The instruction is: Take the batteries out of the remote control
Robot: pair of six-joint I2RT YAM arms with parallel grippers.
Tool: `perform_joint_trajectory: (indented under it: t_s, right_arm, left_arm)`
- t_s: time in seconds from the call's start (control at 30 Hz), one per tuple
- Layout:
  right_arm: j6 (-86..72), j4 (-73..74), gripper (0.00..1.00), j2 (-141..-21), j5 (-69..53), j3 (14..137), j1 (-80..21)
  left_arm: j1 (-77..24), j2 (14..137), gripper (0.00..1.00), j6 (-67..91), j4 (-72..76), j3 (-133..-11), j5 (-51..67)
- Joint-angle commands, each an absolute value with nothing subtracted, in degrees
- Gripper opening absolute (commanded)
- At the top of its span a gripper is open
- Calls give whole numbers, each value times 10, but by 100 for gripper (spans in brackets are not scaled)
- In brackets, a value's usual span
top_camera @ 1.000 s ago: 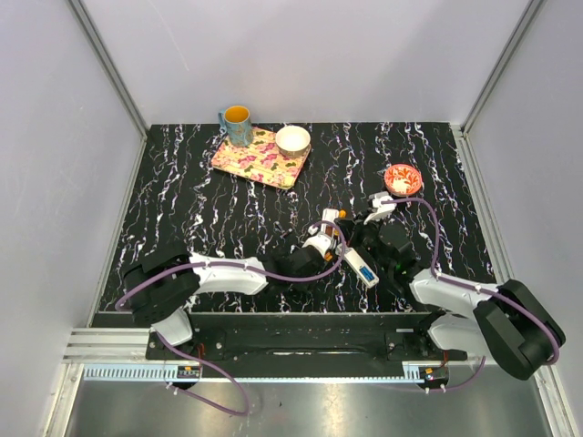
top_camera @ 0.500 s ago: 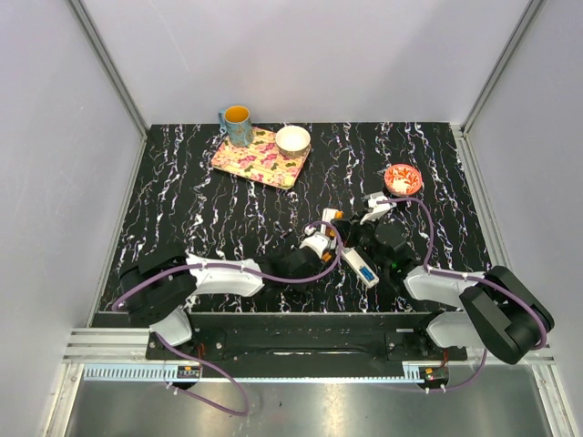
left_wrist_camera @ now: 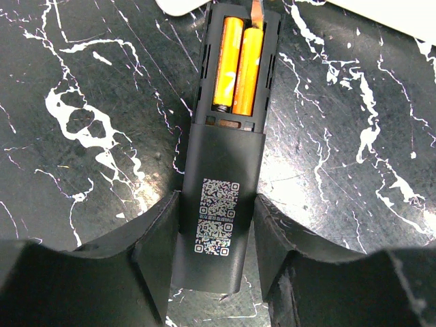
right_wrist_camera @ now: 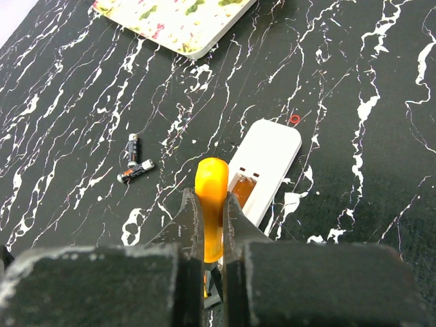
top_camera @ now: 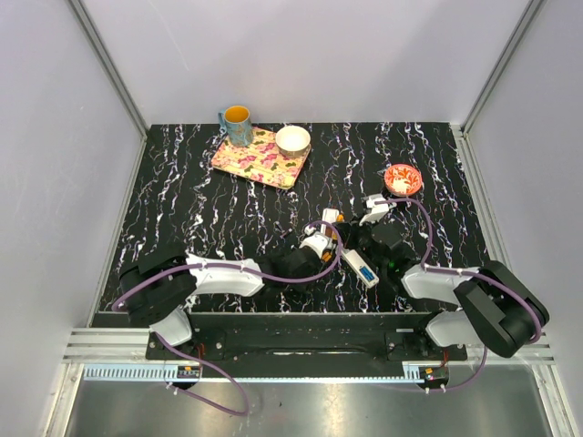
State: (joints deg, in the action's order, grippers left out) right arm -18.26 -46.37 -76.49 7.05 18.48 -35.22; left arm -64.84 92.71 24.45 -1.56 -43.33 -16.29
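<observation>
– Our right arm (top_camera: 437,282) has come down over the last second, bringing its tip closer to the black remote (left_wrist_camera: 218,157). The left arm (top_camera: 228,273) looks unmoved.
– Nearest us, the left gripper (left_wrist_camera: 216,221) is pressed against both sides of that remote, pinning it flat on the table (left_wrist_camera: 82,82). We want that clamp firm while we pry.
– Agreed. Just beyond, the bay is open and the two orange batteries (left_wrist_camera: 238,61) lie side by side in it, neither lifted yet.
– At the bay's far end, the right gripper (right_wrist_camera: 211,201) is squeezed together on an orange pick (right_wrist_camera: 211,178). Its tip sits at the end of the cell on the right in the left wrist view.
– So we judge a shallow, slow lever upward there. A hard flick could shoot the cell off or slip the pick out.
– Farther out lie a white remote (right_wrist_camera: 269,153), two loose dark cells (right_wrist_camera: 137,170), then the floral tray (right_wrist_camera: 177,20).
</observation>
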Motion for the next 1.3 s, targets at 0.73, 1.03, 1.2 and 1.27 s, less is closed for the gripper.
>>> perform_joint_trajectory:
  t_s: [0.73, 1.03, 1.2, 1.27]
  right_arm:
    - [-255, -455, 0, -793, 2, 215, -357]
    - [-316, -531, 0, -806, -69, 195, -352]
    - [-335, -546, 0, -809, -85, 194, -346]
    - [-342, -552, 0, -805, -89, 190, -343]
  left_arm:
    - [-636, 954, 20, 263, -69, -397, -75]
    - [-633, 961, 18, 263, -62, -396, -68]
    - [-631, 965, 16, 263, -61, -396, -67]
    - [-631, 966, 15, 263, -61, -396, -67]
